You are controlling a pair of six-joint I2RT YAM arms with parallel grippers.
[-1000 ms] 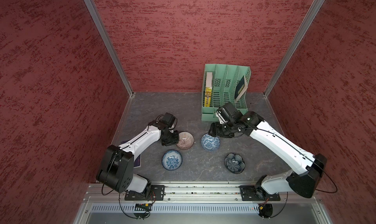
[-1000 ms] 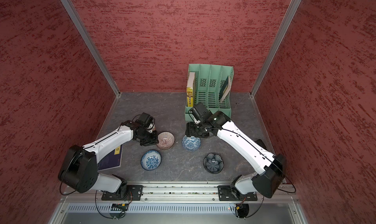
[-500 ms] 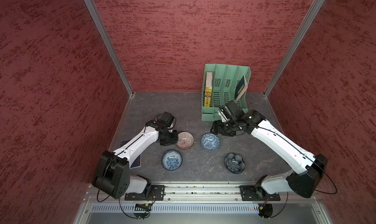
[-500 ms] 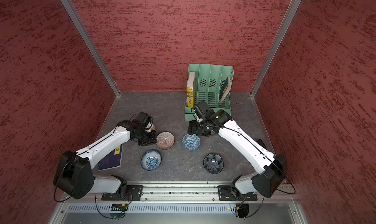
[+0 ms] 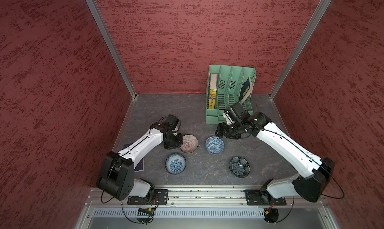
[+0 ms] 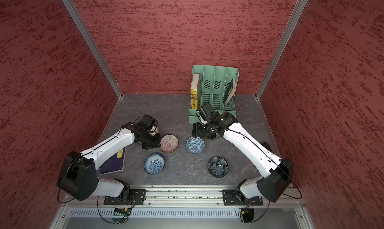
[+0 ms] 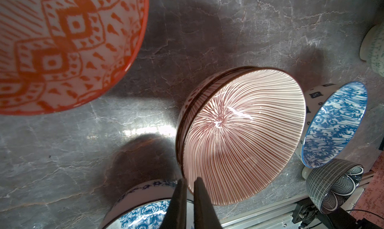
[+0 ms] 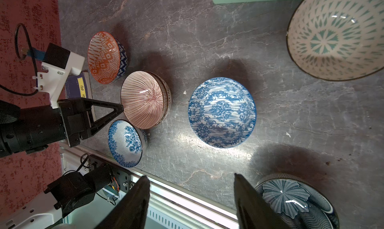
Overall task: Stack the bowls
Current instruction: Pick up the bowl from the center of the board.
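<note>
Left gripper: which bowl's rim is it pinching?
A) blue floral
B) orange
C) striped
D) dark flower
C: in the left wrist view the left gripper has its jaws closed on the rim of the striped bowl.

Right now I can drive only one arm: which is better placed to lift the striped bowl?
Left. The left gripper pinches the striped bowl at its rim; the right gripper hangs open, away from it.
</note>
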